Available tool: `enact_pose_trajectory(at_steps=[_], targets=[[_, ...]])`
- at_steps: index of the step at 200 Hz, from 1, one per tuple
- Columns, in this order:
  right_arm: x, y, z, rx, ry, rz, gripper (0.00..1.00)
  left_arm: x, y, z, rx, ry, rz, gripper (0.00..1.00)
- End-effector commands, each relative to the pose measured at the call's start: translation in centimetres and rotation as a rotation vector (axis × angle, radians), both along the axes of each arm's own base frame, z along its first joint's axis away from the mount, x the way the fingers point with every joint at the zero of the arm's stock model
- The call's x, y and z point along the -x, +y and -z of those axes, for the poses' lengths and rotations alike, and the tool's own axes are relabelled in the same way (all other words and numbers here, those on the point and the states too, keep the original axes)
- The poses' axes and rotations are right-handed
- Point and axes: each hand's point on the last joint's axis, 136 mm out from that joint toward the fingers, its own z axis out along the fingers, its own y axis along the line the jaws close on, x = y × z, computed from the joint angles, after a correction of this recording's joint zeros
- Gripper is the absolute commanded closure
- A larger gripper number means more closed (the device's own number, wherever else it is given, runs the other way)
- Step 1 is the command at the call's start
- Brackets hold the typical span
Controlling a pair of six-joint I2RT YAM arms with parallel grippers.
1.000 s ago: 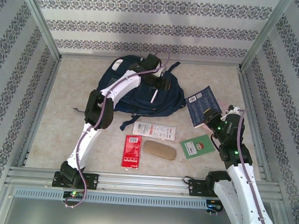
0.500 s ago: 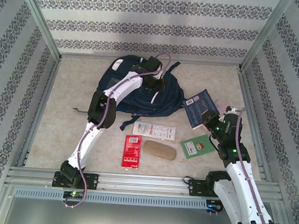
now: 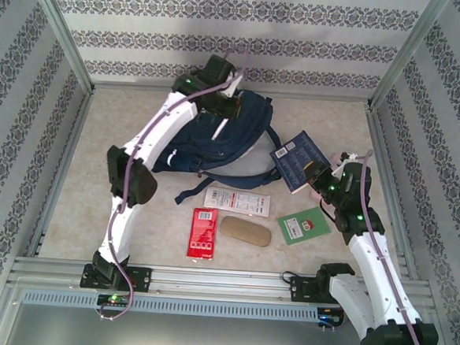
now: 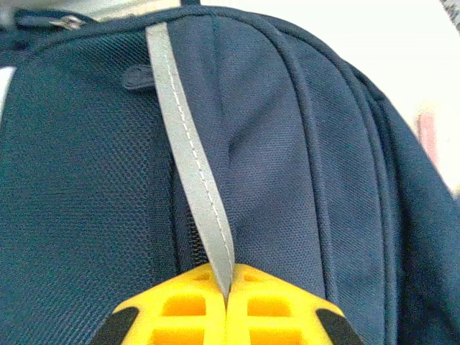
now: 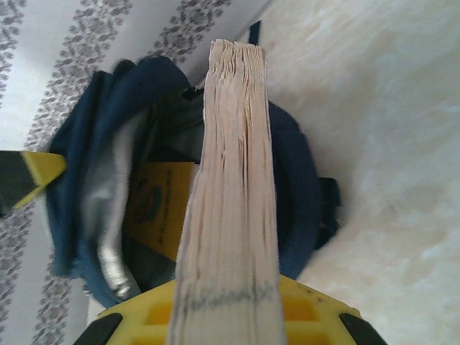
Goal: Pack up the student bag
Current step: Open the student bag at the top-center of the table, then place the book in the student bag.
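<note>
Top external view: the student bag [image 3: 232,145] lies on the surface [image 3: 106,132] with its mouth turned toward the right arm. The left gripper [image 3: 229,112] is over the bag's top. On the left wrist view its yellow fingers [image 4: 180,316] are pinched tight on a grey pull strap [image 4: 188,144] running up the navy fabric. The right gripper [image 3: 319,177], just right of the bag, is clamped on a blue book [image 3: 296,161]. On the right wrist view the book's page edges stand upright in front of the gaping bag. Light grey lining [image 5: 108,194] shows inside, and something yellow with dark print [image 5: 162,208] sits in there; what it is, I cannot tell. Outside the bag, just in front of it, lie a white packet [image 3: 237,201], a red packet [image 3: 202,232], a tan case [image 3: 245,230] and a green notebook [image 3: 305,225].
</note>
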Motion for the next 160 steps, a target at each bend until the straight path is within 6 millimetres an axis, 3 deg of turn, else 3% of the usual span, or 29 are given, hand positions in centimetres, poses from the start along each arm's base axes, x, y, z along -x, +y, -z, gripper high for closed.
enact_pose_trajectory(at_steps=[1,49,92,123,160], targets=[[-1.3,3.1,-4.6,-0.085,-0.137,-0.182,1.00,1.9,1.7,-7.2,0.055,-0.134,0.045,1.00],[-2.9,9.4,-4.6,-0.223,-0.085,-0.412,1.00,2.8,3.6,-10.8,0.172,-0.172,0.084,1.00],[-5.9,15.4,-3.8,-0.226,-0.046,-0.504,1.00,3.4,2.8,-12.1,0.258,-0.179,0.152,1.00],[-8.9,19.5,-1.6,-0.245,0.007,-0.516,1.00,3.4,2.7,-12.4,0.274,-0.183,0.154,1.00],[-12.1,23.7,3.1,-0.218,0.099,-0.478,1.00,3.1,2.6,-13.1,0.293,-0.197,0.143,1.00]])
